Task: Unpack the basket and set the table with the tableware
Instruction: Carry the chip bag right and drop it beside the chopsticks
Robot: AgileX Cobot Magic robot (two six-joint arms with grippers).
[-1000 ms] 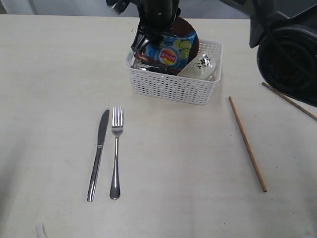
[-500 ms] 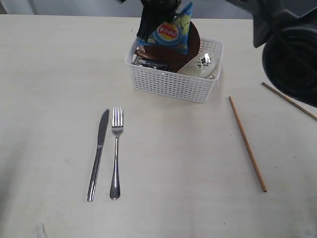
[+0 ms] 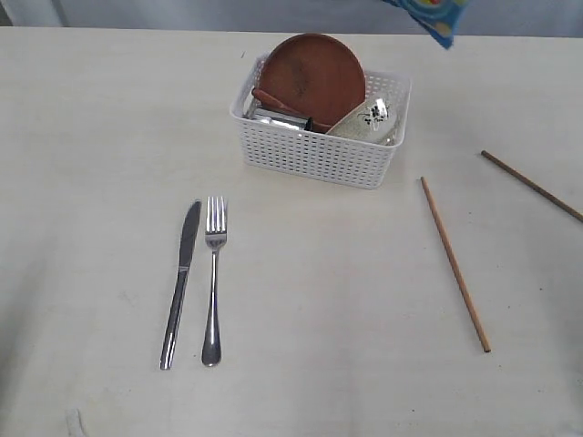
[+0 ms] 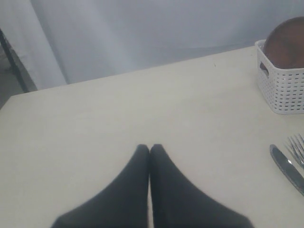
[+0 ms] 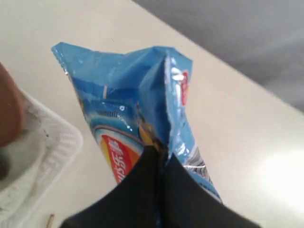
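Lifted out of the white perforated plastic basket (image 3: 314, 159), the crinkly blue chips bag (image 3: 435, 18) now hangs beyond its far right corner, clamped in the right tool (image 5: 160, 154), likely the nearer arm. Empty left tool (image 4: 150, 149): tips together. The round brown plate (image 3: 312, 77) leans inside.

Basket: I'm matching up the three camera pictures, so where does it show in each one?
Exterior view: basket whole, at upper middle.
Left wrist view: basket at the picture's right edge, cut off.
Right wrist view: basket only as a white corner at the picture's lower left, beside the bag.
Shared landmark: the brown plate standing in it, seen in all three.
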